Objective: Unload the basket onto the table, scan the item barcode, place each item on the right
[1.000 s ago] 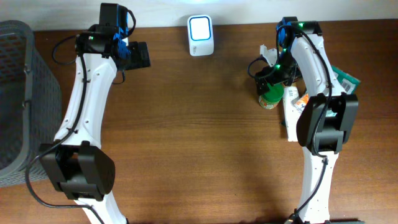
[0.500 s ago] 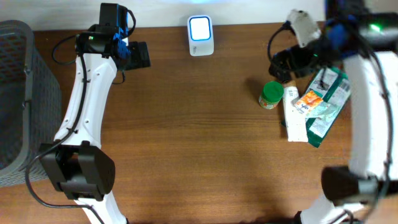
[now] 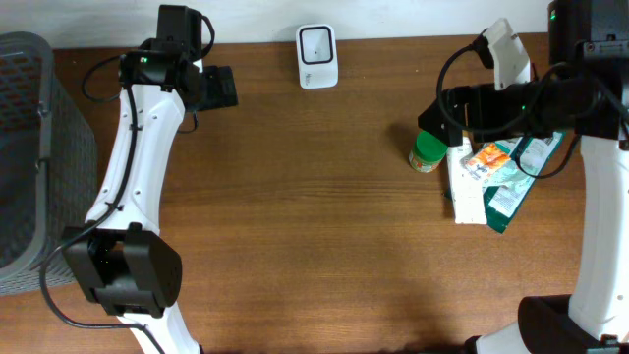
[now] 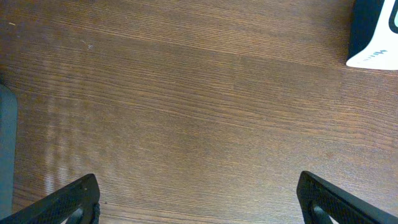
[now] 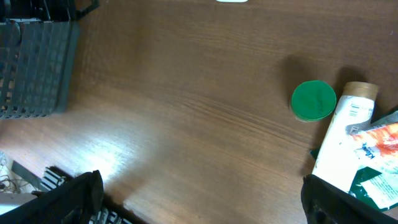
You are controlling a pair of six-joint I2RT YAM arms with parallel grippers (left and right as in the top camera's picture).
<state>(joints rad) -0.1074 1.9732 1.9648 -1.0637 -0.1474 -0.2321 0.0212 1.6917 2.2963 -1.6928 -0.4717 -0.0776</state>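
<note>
The only lettering you can half read is on the orange packet: blue letters beginning with a K, the rest cut off at the frame edge. The white tube carries small dark print below its tan cap, too fine to read. The markings on the green pouch are too small as well.

None of these items is held. They lie in a pile on the right side of the table. The tube lies flat with its long axis running front to back, cap toward the far edge. The green-lidded jar stands upright, lid up, just beside the tube's cap end on the side toward the table's middle. The orange packet lies across the tube and the pouch. The pouch lies tilted, its long axis on a diagonal, against the tube's right side.

Your right gripper hangs above the table near the jar, jaws spread wide and empty. Your left gripper is at the far left, jaws also wide apart with nothing between them, over bare wood.

The white barcode scanner stands at the far edge near the middle, well apart from the pile. A grey mesh basket sits at the left edge.
</note>
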